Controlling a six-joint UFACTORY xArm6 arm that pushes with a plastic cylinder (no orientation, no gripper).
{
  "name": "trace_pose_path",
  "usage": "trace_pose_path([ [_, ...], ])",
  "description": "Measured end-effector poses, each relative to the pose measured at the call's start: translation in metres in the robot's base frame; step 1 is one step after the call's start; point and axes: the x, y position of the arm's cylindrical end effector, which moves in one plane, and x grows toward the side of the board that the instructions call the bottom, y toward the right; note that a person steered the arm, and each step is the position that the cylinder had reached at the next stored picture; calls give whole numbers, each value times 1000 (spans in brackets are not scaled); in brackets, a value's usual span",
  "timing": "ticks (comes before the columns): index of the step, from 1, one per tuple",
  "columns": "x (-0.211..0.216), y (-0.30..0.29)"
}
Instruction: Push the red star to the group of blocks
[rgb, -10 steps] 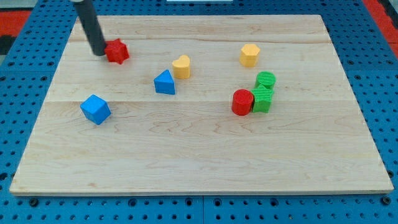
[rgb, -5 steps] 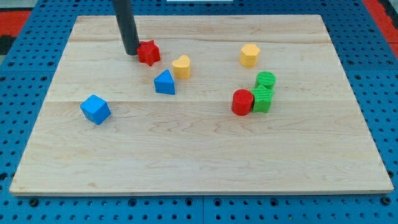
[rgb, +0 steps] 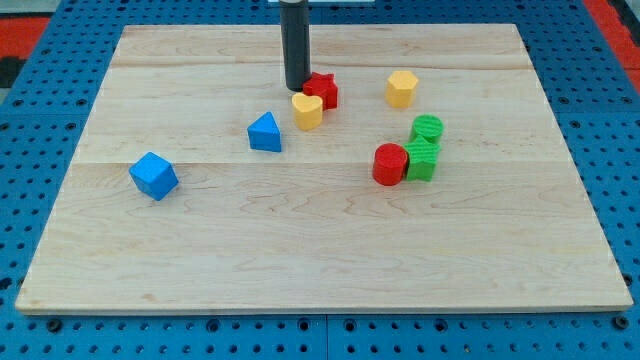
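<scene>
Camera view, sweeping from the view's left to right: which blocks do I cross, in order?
Blue cube → blue wedge → yellow block → red star → red cylinder → yellow hexagon.

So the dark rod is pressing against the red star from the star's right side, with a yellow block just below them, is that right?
Not quite: the camera view shows my tip at the left side of the red star, not its right. The yellow block does sit just below them.

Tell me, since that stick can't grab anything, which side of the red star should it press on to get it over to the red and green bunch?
Judging by the layout, its upper-left side. My tip sits at the red star on the view's left, and the red cylinder and green blocks lie toward the lower right. The yellow block touching the star's lower left may get dragged along.
</scene>
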Motion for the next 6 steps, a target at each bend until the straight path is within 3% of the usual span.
trace_pose_path([
  [3,6,63],
  [6,18,80],
])
